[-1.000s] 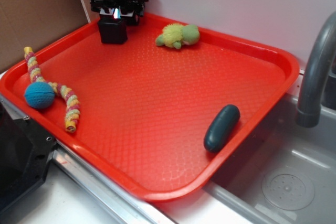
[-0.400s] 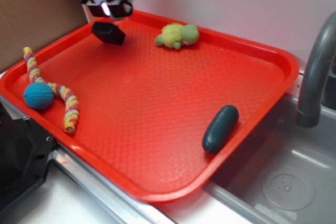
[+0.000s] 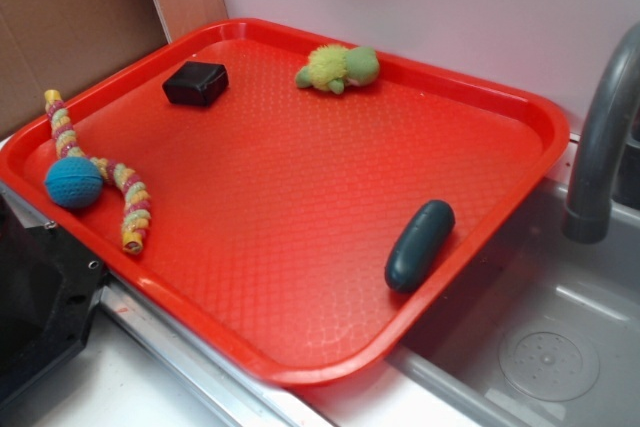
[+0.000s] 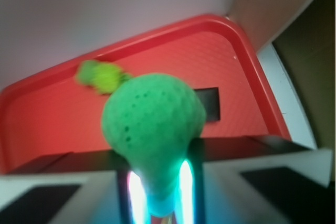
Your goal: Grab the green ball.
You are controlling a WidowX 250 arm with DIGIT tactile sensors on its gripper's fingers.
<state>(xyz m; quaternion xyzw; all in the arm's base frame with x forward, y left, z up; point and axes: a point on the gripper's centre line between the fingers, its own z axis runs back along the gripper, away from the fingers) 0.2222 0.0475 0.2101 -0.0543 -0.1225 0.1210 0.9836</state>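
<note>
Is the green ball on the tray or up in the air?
Up in the air. The green ball fills the wrist view above the tray, held between the fingers.

The exterior view looks down across the red tray (image 3: 520, 107) from its near corner — the wrist view, high and tilted, shares its far corner and black box (image 3: 195, 83).

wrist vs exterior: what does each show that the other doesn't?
Wrist only: the green ball filling the foreground, seemingly held at the gripper, though the fingers are hard to make out.

Exterior only: the blue yarn ball, the striped knitted rope, the dark oblong object, the faucet and the sink. No arm or green ball appears there.

Both: the red tray, the black box and the yellow-green plush toy.
</note>
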